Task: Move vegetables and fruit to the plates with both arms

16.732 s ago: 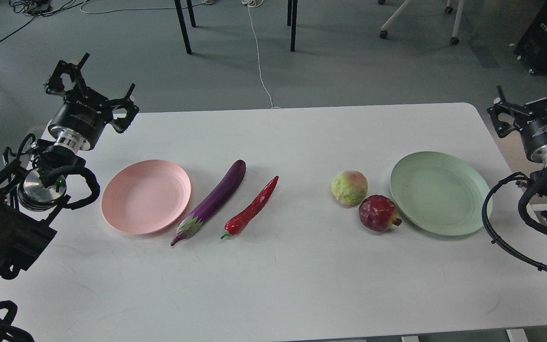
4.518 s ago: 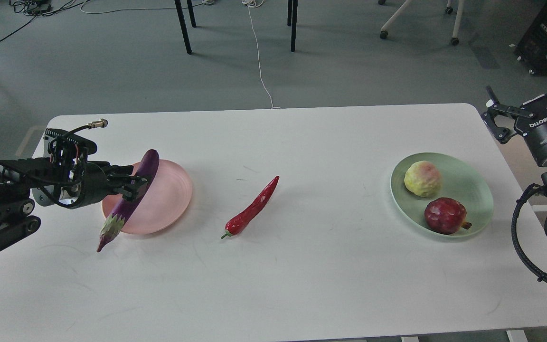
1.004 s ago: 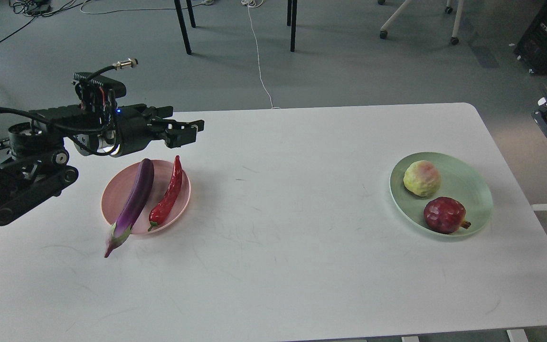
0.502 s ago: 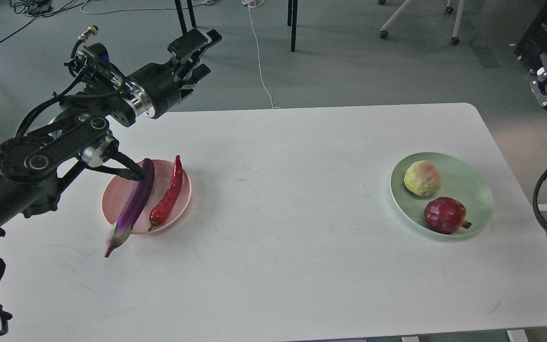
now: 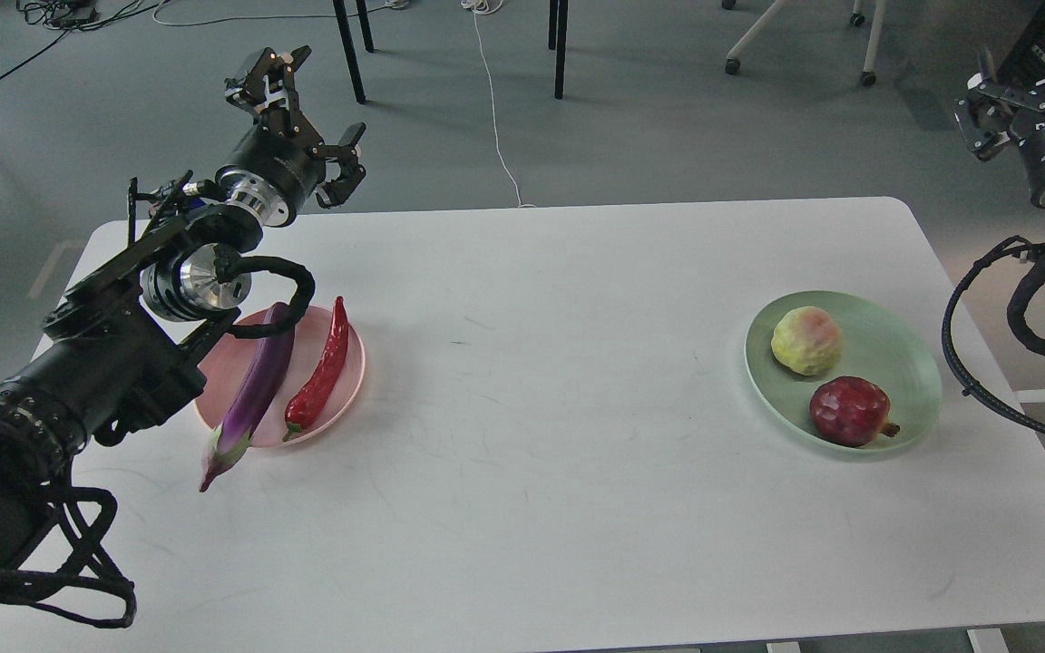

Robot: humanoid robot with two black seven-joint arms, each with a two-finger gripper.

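Nearest the table (image 5: 522, 544) front edge, the eggplant (image 5: 253, 390) lay across the pink plate (image 5: 214, 385) with its calyx end overhanging onto the table, the chili pepper (image 5: 323, 367) just beside it and on the plate with its tip sticking out past the far rim, while on the green plate (image 5: 903, 363) at the table's right end sat the pomegranate (image 5: 849, 410) and, just behind it, the yellow-green fruit (image 5: 805, 340). Farther back, the left gripper (image 5: 309, 118) hung empty above the table's far left edge with fingers spread, and the right gripper (image 5: 999, 100) (partly cut off by the frame) hung off the far right corner, its fingers seemingly spread and holding nothing. Every item appeared placed, so the transfer looked finished; the next move likely called only for both arms to rest clear of the plates.
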